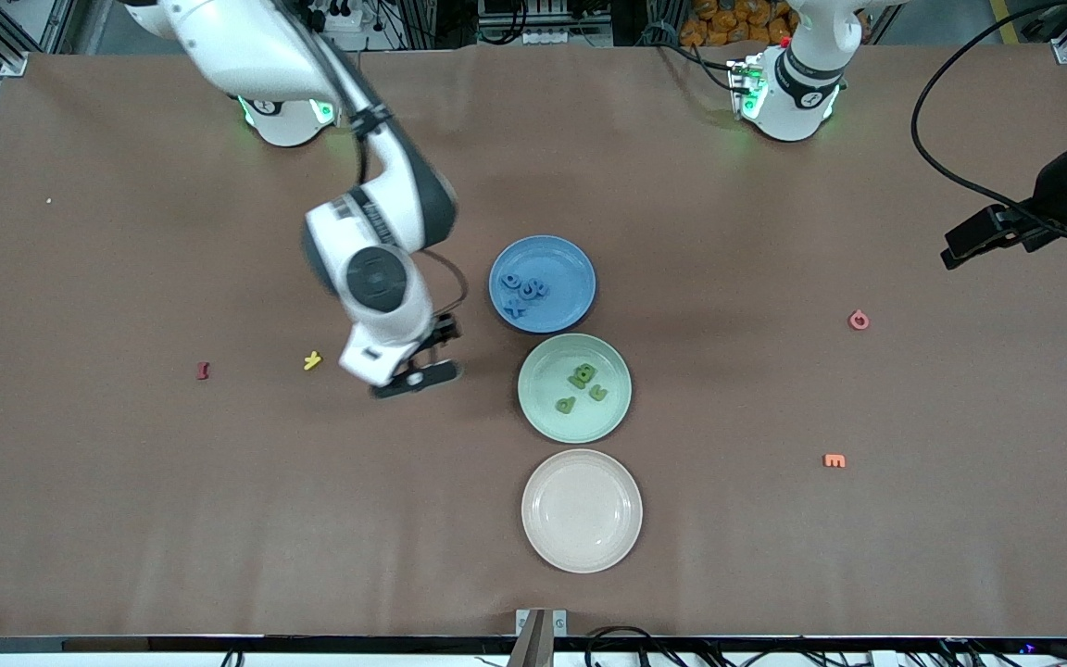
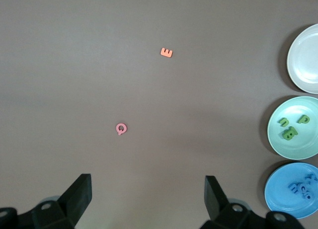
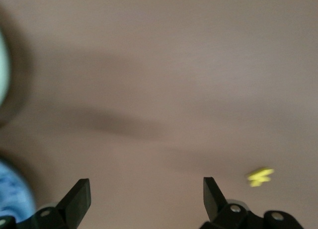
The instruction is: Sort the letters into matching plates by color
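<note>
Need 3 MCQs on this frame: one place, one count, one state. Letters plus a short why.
1. Where does the yellow letter lie?
A. in the cream plate
B. on the table toward the right arm's end, beside the right gripper
C. in the blue plate

2. How many green letters are in the mint green plate?
A. one
B. three
C. six

3. What state is the right gripper in?
A. shut on a blue letter
B. shut on the yellow letter
C. open and holding nothing

Answers:
1 B: it sits on bare table next to the gripper, outside all the plates.
2 B: the front and left wrist views both show three green letters there.
3 C: the right wrist view shows the fingers spread with nothing between them.
</note>
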`<state>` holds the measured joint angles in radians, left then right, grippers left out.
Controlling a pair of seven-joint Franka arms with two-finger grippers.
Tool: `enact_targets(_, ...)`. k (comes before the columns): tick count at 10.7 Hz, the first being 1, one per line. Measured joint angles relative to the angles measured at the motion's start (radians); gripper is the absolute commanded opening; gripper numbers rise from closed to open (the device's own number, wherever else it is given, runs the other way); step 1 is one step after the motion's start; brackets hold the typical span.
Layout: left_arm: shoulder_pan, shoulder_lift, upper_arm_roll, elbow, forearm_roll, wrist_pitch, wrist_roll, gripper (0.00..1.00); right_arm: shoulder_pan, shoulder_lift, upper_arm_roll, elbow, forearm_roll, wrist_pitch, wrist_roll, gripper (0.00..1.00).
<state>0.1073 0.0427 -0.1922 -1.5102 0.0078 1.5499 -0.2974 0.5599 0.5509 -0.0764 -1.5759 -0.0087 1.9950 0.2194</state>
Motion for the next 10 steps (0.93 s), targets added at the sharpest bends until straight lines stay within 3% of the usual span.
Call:
enact_targets(5,0.000,0.000,0.000,0.001,0.002,0.008,0.000,1.00,-0.273,-0.020,-0.026,0.013,-0.026,-0.003,-0.205,1.00)
enact_targets(10,0.000,-0.002,-0.001,0.004,0.002,0.010,0.010,1.00,-0.335,-0.029,-0.146,0.040,-0.030,0.001,-0.263,1.00)
